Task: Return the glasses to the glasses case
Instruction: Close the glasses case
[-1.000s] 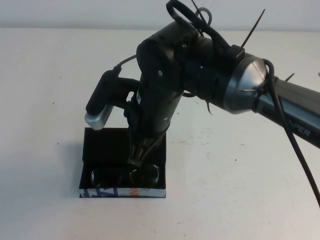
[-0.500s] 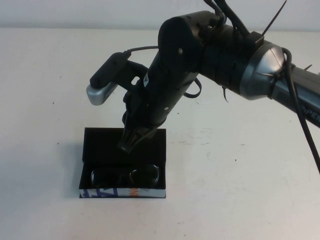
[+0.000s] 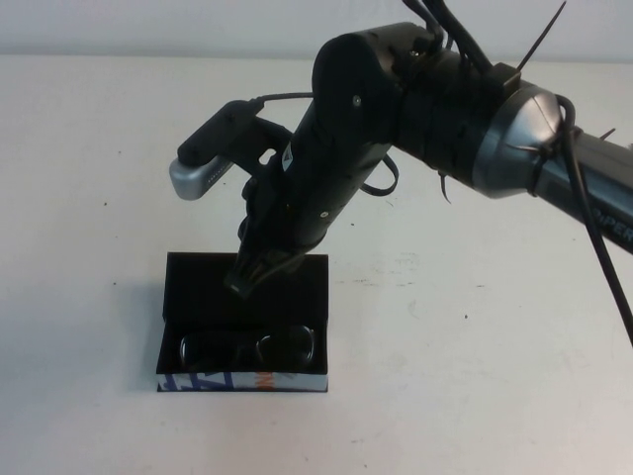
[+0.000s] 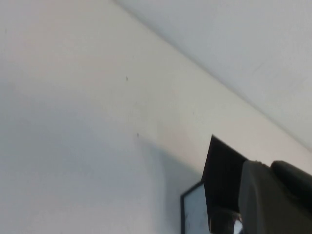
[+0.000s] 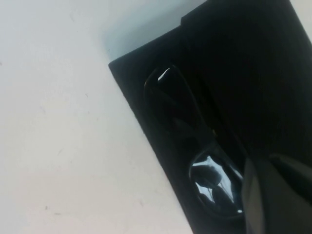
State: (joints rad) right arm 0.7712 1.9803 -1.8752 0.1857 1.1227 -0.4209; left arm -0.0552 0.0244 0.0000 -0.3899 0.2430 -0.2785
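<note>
- The worktop (image 3: 475, 336) is a plain white matte surface that fills nearly the whole high view.
- Small dark specks dot it near the left edge, and faint scuffs show right of the middle.
- Along its far edge runs a pale grey-white wall (image 3: 148, 25), bare and flat.
- The seam between wall and worktop is a straight line.
- Light is soft and even, casting only dim, blurred shadows on the worktop.
</note>
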